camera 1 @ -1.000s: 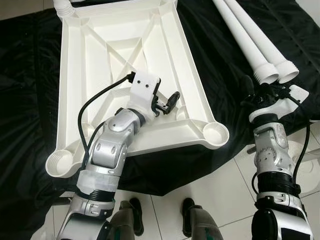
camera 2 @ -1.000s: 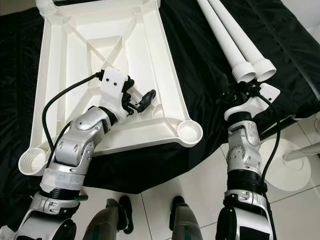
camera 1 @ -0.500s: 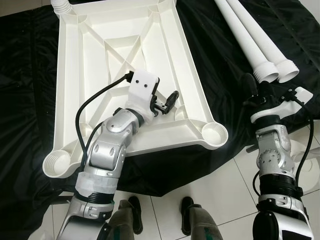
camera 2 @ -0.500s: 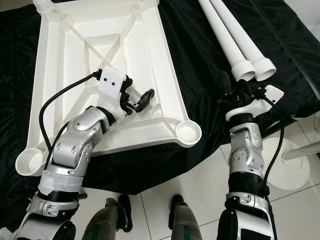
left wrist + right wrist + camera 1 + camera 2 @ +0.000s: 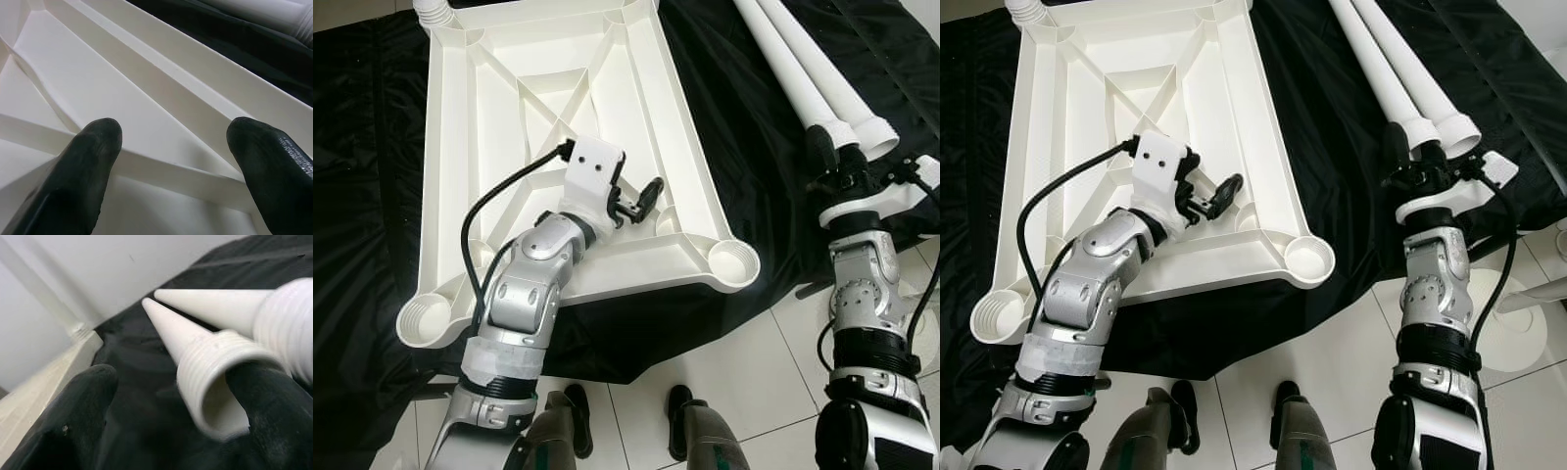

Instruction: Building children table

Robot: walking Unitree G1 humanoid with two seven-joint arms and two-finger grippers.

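The white table top (image 5: 489, 117) lies upside down on a black cloth, its ribs facing up. My left gripper (image 5: 641, 199) hovers open over a rib near the table's front right corner socket (image 5: 734, 262); nothing is between its fingers (image 5: 88, 152). Two white legs (image 5: 793, 69) lie side by side on the cloth to the right, threaded ends toward me. My right gripper (image 5: 832, 155) is open at those ends, one finger in the open mouth of the nearer leg (image 5: 220, 367), the other outside it on the left.
A third leg (image 5: 435, 12) stands in the far left corner socket. The front left socket (image 5: 423, 318) is open. The black cloth (image 5: 372, 147) ends at a tiled floor (image 5: 724, 392) by my feet. A white round base (image 5: 1518, 333) sits at the right.
My right gripper has risen a little at the threaded ends of the two legs. The left arm has stayed over the table top.
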